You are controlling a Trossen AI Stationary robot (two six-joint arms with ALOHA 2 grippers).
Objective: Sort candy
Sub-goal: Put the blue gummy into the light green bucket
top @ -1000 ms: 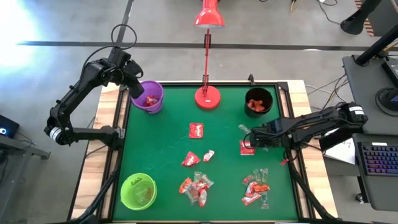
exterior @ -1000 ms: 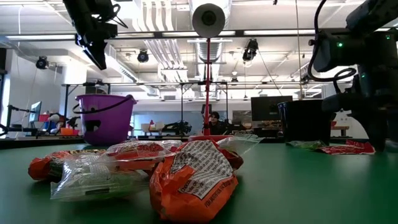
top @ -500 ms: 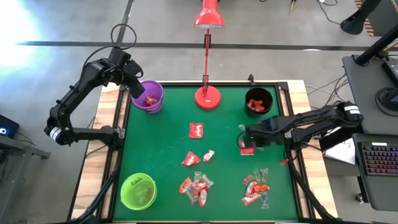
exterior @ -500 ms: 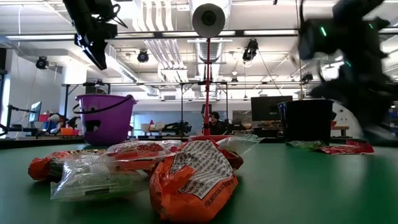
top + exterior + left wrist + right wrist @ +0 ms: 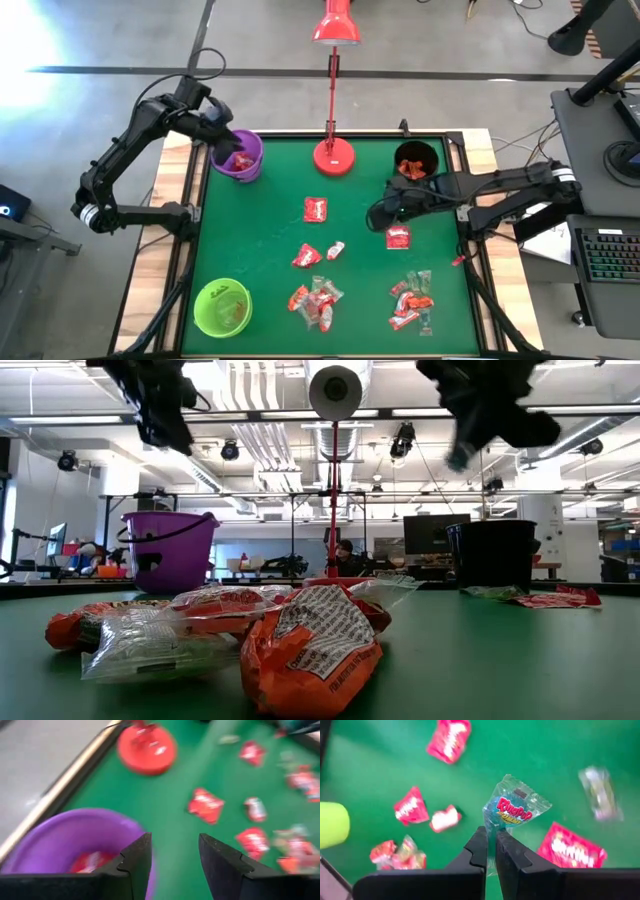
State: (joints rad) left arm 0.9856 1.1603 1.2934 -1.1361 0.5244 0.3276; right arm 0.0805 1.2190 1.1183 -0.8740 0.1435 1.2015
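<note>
The candy lies on the green table: red packets [image 5: 316, 209], [image 5: 306, 257], [image 5: 398, 237] and two mixed heaps [image 5: 315, 300], [image 5: 412, 300]. My right gripper [image 5: 385, 210] hangs high above the table's middle right, shut on a clear-wrapped blue candy [image 5: 515, 807]. My left gripper [image 5: 222, 140] is open above the purple cup [image 5: 238, 155] at the far left; red candy [image 5: 90, 862] lies in that cup and nothing is between the fingers [image 5: 132, 865]. My right gripper pinches the clear wrapper's edge [image 5: 492, 827] between its two fingertips [image 5: 479, 845]. The fingers slant down from the table's right side. The candy sticks out beyond the fingertips, lifted clear of the table.
A red lamp stands with its base [image 5: 333, 156] at the far middle. A black cup [image 5: 415, 162] holding red candy stands far right, and a green cup [image 5: 222, 307] near left. Bare green surface lies between the lamp base and the scattered packets.
My right gripper has risen well above the table and drifted toward its left, taking the clear-wrapped candy up from beside the red packet at the right. My left gripper has swung its wrist round above the purple cup.
</note>
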